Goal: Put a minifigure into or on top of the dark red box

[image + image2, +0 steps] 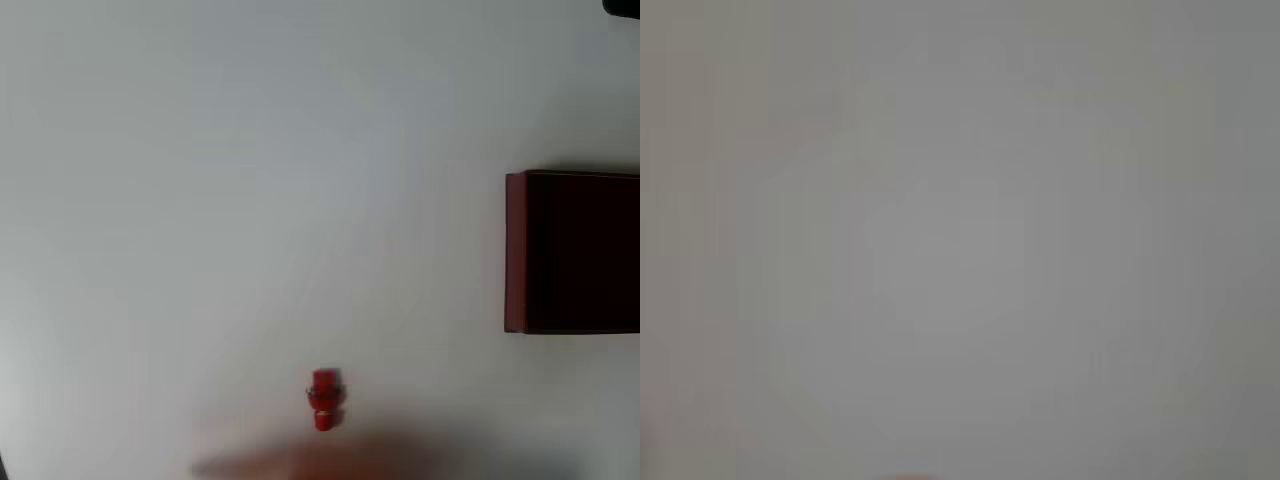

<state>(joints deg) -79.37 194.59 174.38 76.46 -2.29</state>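
A tiny bright red minifigure (323, 398) lies on the white table near the bottom middle of the overhead view. The dark red box (516, 250) stands at the right edge, its maroon left wall facing the figure and its inside near black. A wide stretch of bare table separates the two. The wrist view is a blurred grey field in which nothing can be made out.
A soft grey-pink blur (320, 465) lies along the bottom edge just below the minifigure. A small dark shape (625, 6) sits in the top right corner. The white table (250, 200) spreads bare to the left and top.
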